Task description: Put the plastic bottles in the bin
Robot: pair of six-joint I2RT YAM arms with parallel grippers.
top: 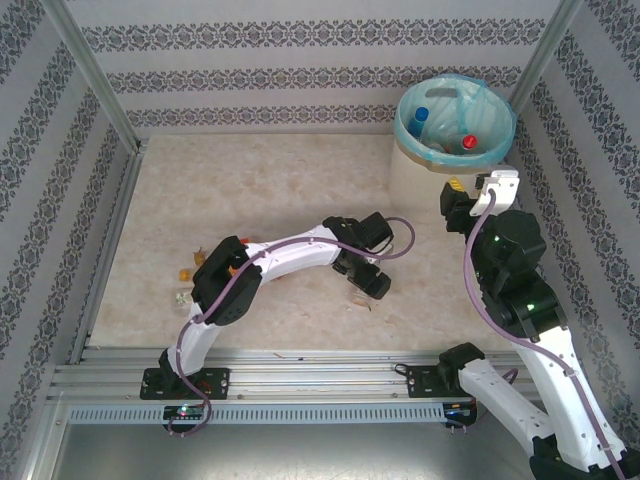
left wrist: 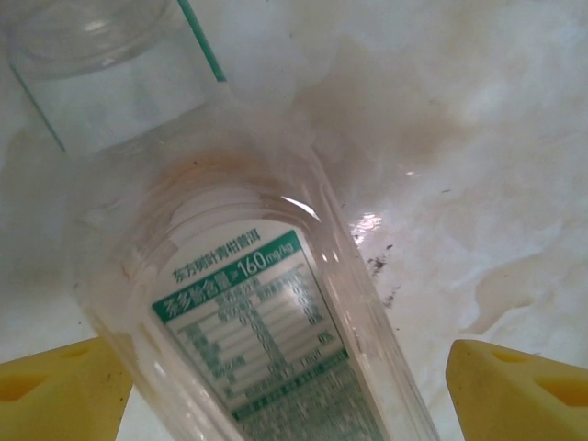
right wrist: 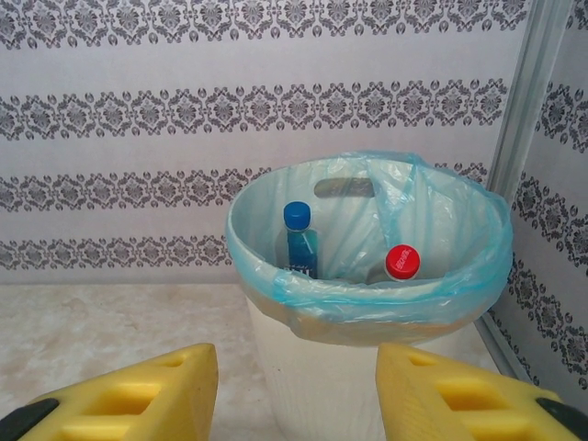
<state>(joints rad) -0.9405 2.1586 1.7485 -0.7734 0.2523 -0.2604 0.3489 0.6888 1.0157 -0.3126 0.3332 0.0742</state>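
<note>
Our left fingers (left wrist: 519,390) stand spread on either side of a clear green-labelled bottle (left wrist: 257,294) lying on the surface (left wrist: 478,138), not yet pinching it. We should centre on its body and close gently, since smooth plastic will likely slip. Our right fingers (right wrist: 138,395) hang apart and empty before the bin (right wrist: 459,299), which holds a blue-capped bottle (right wrist: 299,241) and a red-capped bottle (right wrist: 401,263).

Bin (top: 455,120) in the far right corner of the table (top: 280,180), two bottles (right wrist: 299,241) standing inside. Right gripper (top: 456,190) sits just before it. Mid-table, a lying bottle (left wrist: 276,312) rests between the left gripper (top: 362,290) fingers, other bottles off to the left.
</note>
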